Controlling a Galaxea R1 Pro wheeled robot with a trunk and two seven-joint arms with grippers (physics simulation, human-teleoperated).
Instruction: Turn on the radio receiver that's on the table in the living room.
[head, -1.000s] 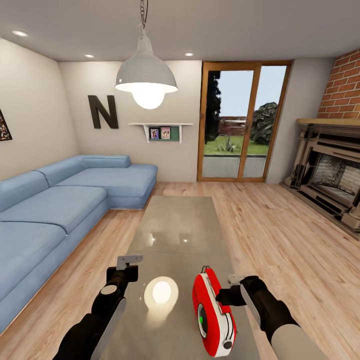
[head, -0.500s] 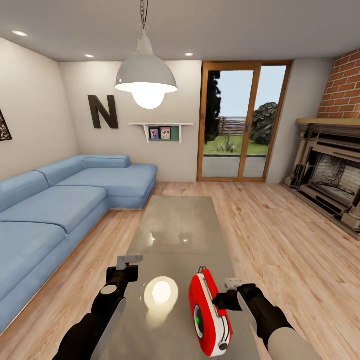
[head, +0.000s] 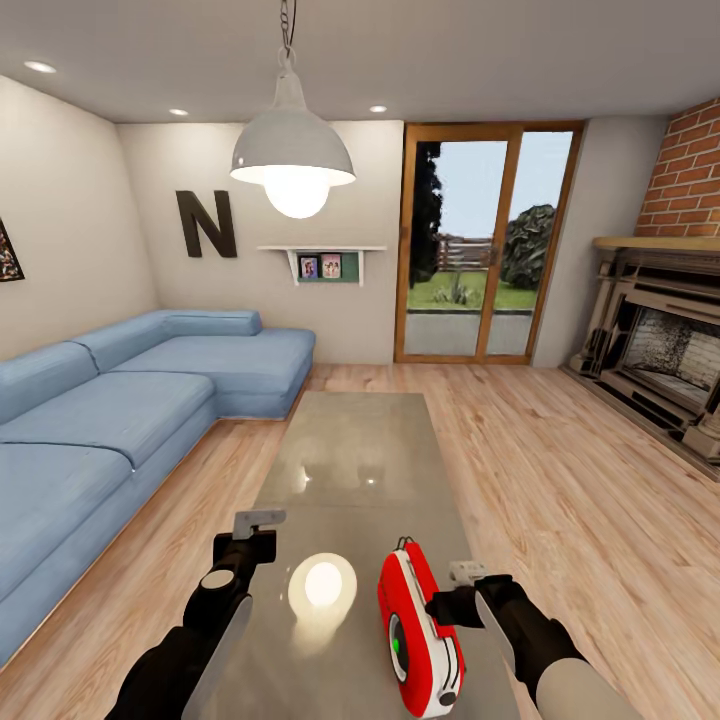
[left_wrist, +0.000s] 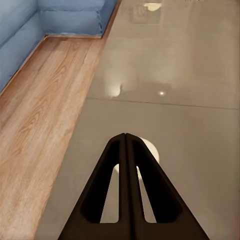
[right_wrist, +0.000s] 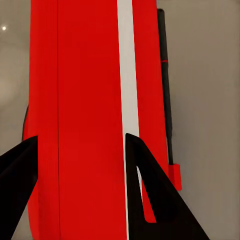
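Note:
The red radio receiver (head: 412, 612) stands upright near the front end of the long grey glossy table (head: 350, 450), its rounded top up and a round dial with a green spot on its left face. My right gripper (head: 438, 606) is at the radio's right side, fingertips against or just short of it. In the right wrist view the gripper (right_wrist: 81, 137) is open, and the radio's red body and white stripe (right_wrist: 85, 100) lie right in front of its spread fingers. My left gripper (head: 258, 520) hovers over the table's left part, shut and empty (left_wrist: 125, 136).
A blue corner sofa (head: 120, 400) runs along the left. A brick fireplace (head: 660, 350) is on the right and a glass door (head: 485, 250) at the back. The white pendant lamp (head: 292, 150) hangs over the table. Wood floor (head: 560, 480) lies on both sides.
My right gripper has moved left and slightly down against the radio's side. The radio has shifted a little to the left. The left arm has not moved.

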